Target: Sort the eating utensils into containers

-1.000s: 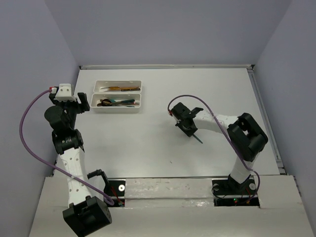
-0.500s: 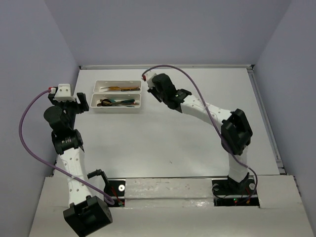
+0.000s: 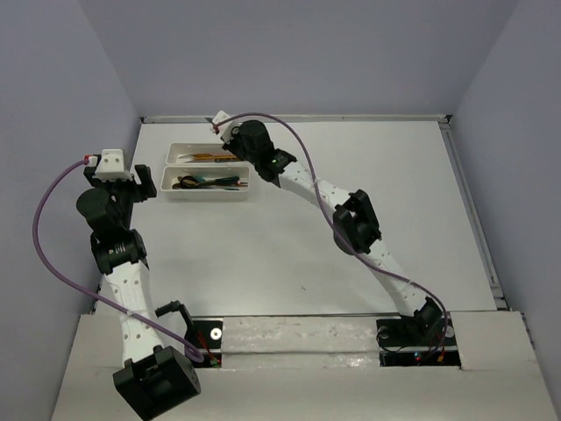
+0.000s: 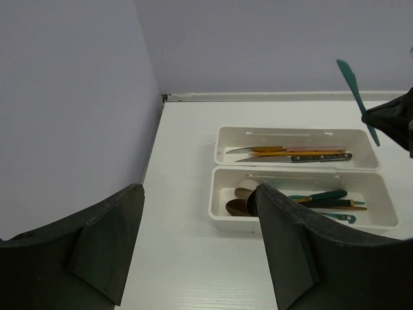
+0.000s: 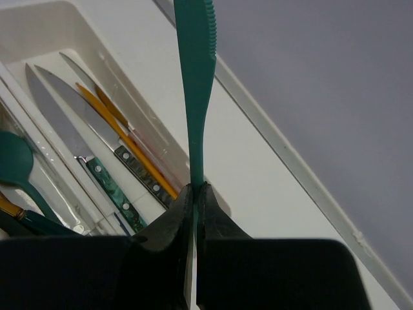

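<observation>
Knife of teal plastic [image 5: 193, 84] stands pinched in the clenched right end effector [image 5: 195, 192], up over the far tray [image 4: 297, 130]. Left end effector [image 4: 197, 248] hangs spread wide, empty, beside the near tray [image 4: 216, 194] on the worktop [image 3: 219, 254].

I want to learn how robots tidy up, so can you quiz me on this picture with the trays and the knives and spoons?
1. True or false: the right jaws are shut on a teal knife.
2. Which white tray holds the silver-bladed knives? A) the far tray B) the near tray C) neither
3. Fill the gap: the left jaws stand ___ and hold nothing.
Key: 1 true; 2 A; 3 open.
</observation>
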You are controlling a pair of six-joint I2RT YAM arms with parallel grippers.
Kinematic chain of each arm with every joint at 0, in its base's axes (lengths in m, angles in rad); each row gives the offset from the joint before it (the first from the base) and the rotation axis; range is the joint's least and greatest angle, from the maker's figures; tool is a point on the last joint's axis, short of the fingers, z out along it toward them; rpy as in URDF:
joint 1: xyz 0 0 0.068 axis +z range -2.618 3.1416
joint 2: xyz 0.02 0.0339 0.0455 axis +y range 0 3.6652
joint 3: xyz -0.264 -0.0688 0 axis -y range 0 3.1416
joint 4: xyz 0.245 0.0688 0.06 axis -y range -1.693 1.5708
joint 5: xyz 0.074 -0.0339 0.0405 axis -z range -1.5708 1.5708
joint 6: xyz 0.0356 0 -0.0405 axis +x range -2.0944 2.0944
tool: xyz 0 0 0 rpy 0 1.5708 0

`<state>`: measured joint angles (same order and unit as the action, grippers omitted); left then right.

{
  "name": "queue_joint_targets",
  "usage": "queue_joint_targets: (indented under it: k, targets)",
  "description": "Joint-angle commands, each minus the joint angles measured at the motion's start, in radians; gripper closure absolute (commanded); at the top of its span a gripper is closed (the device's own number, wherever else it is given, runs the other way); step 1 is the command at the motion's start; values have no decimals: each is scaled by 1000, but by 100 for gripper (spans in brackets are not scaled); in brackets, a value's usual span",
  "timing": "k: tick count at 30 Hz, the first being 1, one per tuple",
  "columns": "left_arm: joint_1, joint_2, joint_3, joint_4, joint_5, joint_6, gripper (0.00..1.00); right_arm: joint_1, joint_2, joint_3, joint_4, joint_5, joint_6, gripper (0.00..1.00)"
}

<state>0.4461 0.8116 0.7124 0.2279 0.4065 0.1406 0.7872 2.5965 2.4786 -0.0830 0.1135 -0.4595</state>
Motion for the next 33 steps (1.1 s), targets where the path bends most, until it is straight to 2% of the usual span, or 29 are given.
queue_joint_targets:
  k: [1, 8, 15, 16, 17, 18, 19, 21, 24, 29, 32, 33]
  targets:
    - [6, 1, -5, 50, 18, -3, 19, 9, 54, 86, 124, -58, -57, 100]
    - [5, 6, -5, 54, 18, -4, 19, 9, 163, 118, 86, -58, -59, 100]
    - [6, 4, -7, 56, 20, -3, 19, 9, 191, 118, 23, -23, -71, 100]
    - [6, 3, -7, 56, 20, -3, 19, 9, 191, 118, 22, -21, -68, 89]
    - [6, 3, -7, 54, 20, -3, 19, 9, 191, 117, 20, -20, -68, 89]
    - [6, 3, -5, 54, 20, -3, 19, 9, 189, 112, 22, -17, -67, 62]
    - [6, 3, -5, 53, 20, -3, 19, 18, 188, 112, 20, -15, -65, 53]
    - [6, 3, -7, 54, 20, -1, 19, 18, 182, 108, 16, -12, -64, 42]
    - [6, 1, -8, 56, 22, -3, 19, 18, 142, 89, 14, -15, -51, 35]
    - [9, -2, -10, 56, 25, -3, 19, 18, 25, 4, 14, -5, 21, 32]
    - [8, -3, -11, 56, 26, -1, 19, 18, -114, -108, 5, 18, 109, 26]
    - [9, -3, -14, 57, 26, 2, 19, 18, -207, -151, -9, 40, 136, 21]
